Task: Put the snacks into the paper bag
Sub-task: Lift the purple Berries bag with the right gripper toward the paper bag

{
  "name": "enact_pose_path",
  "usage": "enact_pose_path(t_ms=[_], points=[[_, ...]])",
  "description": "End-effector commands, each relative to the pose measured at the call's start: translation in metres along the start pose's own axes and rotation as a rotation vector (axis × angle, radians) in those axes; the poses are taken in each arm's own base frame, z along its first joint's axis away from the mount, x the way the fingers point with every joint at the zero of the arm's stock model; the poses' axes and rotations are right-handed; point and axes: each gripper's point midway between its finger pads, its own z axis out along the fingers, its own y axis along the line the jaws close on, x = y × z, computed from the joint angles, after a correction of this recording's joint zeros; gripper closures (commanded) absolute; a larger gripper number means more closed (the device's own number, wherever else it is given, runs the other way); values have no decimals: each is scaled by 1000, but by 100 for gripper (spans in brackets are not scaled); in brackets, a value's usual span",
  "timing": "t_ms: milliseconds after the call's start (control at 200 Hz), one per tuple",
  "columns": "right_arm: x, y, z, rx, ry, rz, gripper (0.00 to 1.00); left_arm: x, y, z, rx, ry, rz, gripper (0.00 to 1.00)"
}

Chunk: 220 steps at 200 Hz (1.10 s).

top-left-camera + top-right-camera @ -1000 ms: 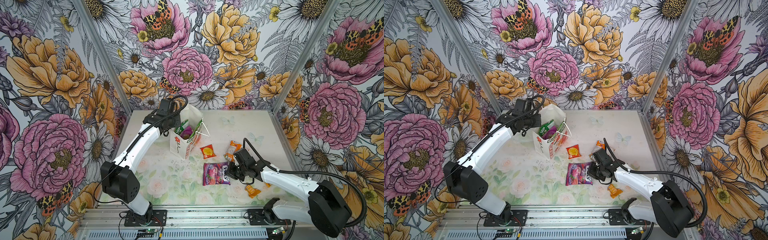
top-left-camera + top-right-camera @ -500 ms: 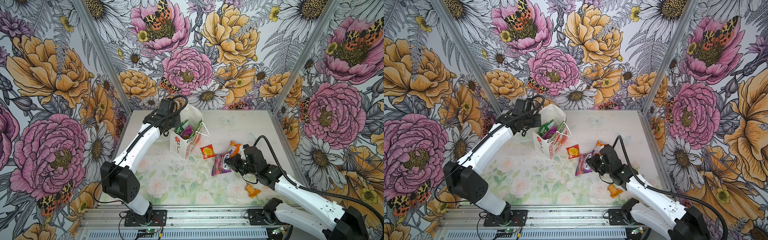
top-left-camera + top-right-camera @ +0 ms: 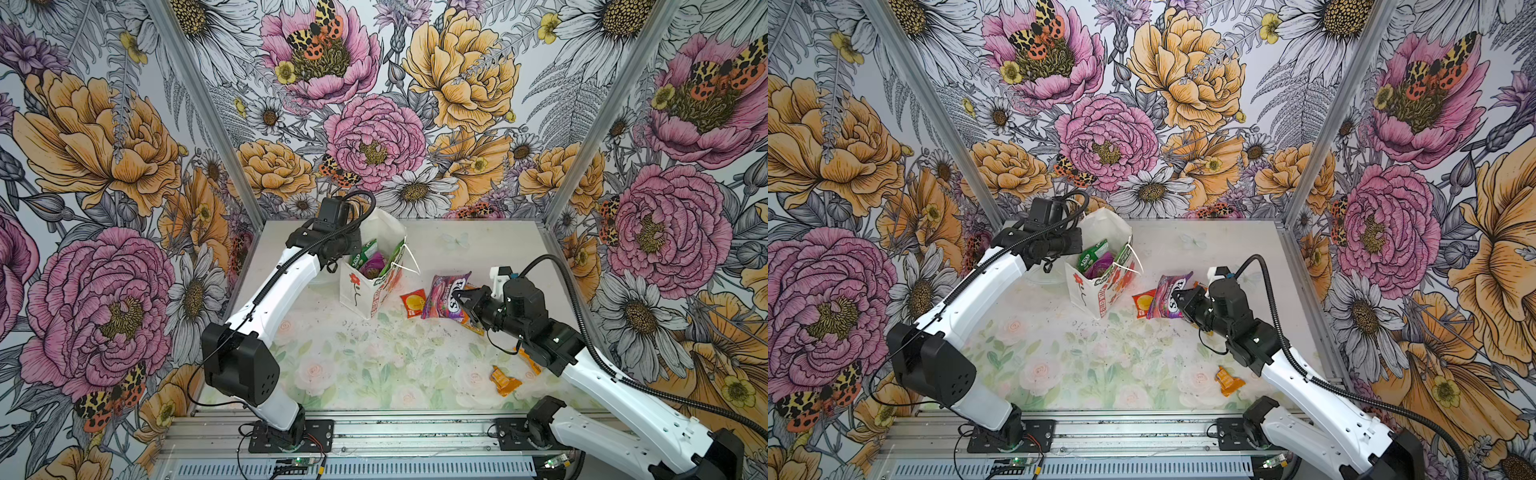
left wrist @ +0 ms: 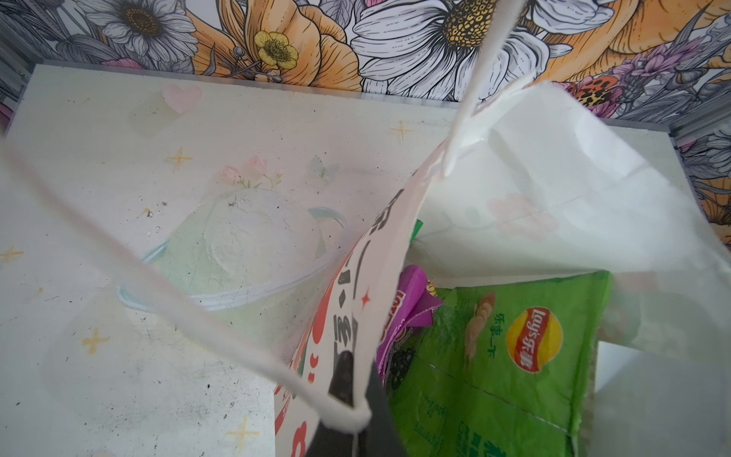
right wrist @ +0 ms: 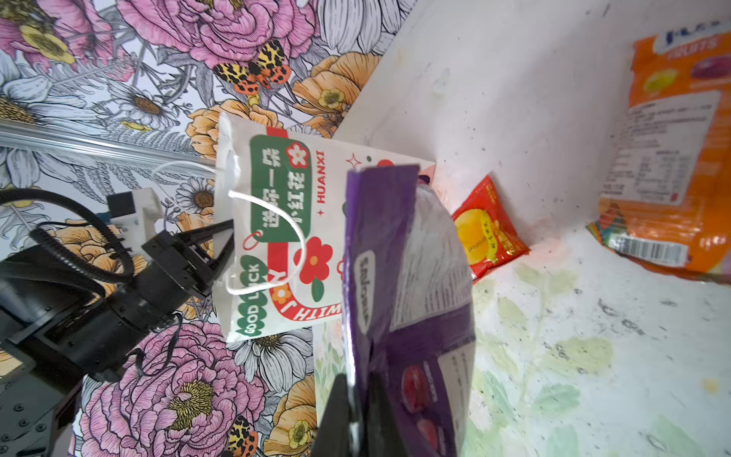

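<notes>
Raised since a second ago, the purple FOX'S packet (image 3: pixel 446 293) is clamped by one edge in the right gripper (image 3: pixel 460 300), long axis pointing ahead of the jaws. The paper bag (image 3: pixel 363 291) stands just beyond the packet's tip, its rim pinched by the left gripper (image 5: pixel 223 237).

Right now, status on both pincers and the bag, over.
Left pincer shut on paper bag rim. Right pincer shut on purple FOX'S packet, off the table, beside bag. Bag mouth open, unobstructed.

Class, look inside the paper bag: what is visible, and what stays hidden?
Inside the paper bag: a green Lay's packet and a purple packet. Anything beneath them is covered.
</notes>
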Motion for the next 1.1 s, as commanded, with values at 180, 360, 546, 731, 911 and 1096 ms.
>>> enact_pose_path(t_ms=[180,360,546,731,911,1096], points=[[-41,64,-21,-119,-142,-89,100,-18,-12,-13,35,-60,12,100],[-65,82,-38,-94,-220,-141,100,-18,-14,-15,48,-61,11,100],[-86,113,-47,-127,-273,-178,100,-18,-18,-18,63,-62,13,100],[-97,158,-48,-195,-274,-229,100,-18,-20,-19,69,-64,17,100],[-96,190,-41,-243,-253,-256,100,-20,-21,-22,72,-71,20,100],[-80,222,-28,-302,-205,-281,100,-20,-23,-23,77,-72,21,100]])
